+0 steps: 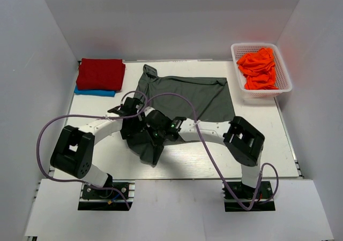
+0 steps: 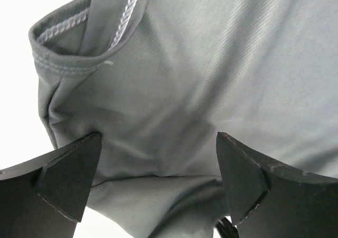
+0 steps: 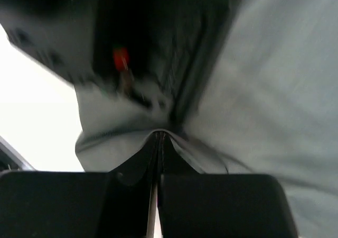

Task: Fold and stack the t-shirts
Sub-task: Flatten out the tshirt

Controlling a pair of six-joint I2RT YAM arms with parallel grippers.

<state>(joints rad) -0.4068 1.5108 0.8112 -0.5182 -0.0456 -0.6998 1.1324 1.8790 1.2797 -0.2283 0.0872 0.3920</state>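
The large charcoal-grey t-shirt (image 1: 193,93) lies spread at the table's middle back, with its near left part pulled into a dark bunch by the grippers. My right gripper (image 3: 159,135) is shut on a fold of its hem, also seen in the top view (image 1: 151,144). My left gripper (image 2: 158,136) is open, its fingers wide apart over the grey cloth (image 2: 211,63) near a stitched hem; in the top view it sits beside the right one (image 1: 135,128). A folded red t-shirt (image 1: 100,73) lies on a blue one (image 1: 94,92) at the back left. Orange t-shirts (image 1: 258,68) fill the basket.
The white lattice basket (image 1: 284,87) stands at the back right corner. White walls enclose the table on three sides. Purple cables (image 1: 177,96) loop from both arms over the grey shirt. Both arms cross the table's near middle.
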